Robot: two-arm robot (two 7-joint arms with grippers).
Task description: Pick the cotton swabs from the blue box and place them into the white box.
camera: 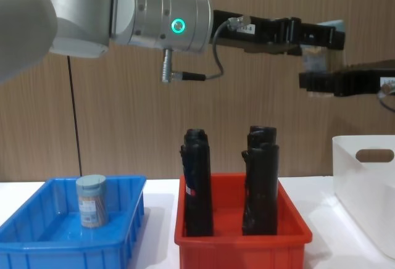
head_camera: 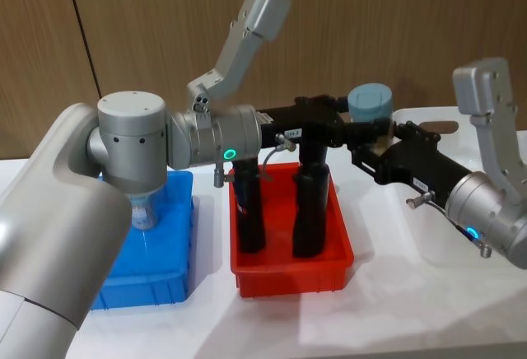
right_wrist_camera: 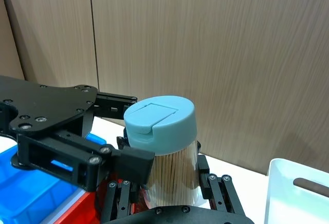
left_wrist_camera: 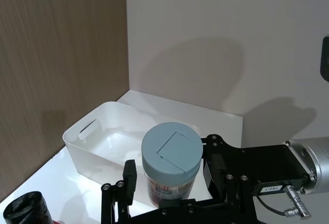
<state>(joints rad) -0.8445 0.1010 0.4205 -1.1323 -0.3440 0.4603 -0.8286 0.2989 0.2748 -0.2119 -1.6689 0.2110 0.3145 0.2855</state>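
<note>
The left gripper [head_camera: 362,132] reaches across from the left and the right gripper [head_camera: 387,151] meets it from the right. Both are high in the air over the gap between the white box [camera: 364,186] and the red bin [head_camera: 292,283], with the blue box [camera: 68,250] on the table at the far left. Two black cylinders [camera: 197,182] stand upright in the red bin. Between the grippers a cotton swab jar [head_camera: 369,101] is held upright, the left gripper open around it just under its pale blue lid and the right gripper lower on its body, gripping it; a second swab jar [camera: 91,201] stands in the blue box.
</note>
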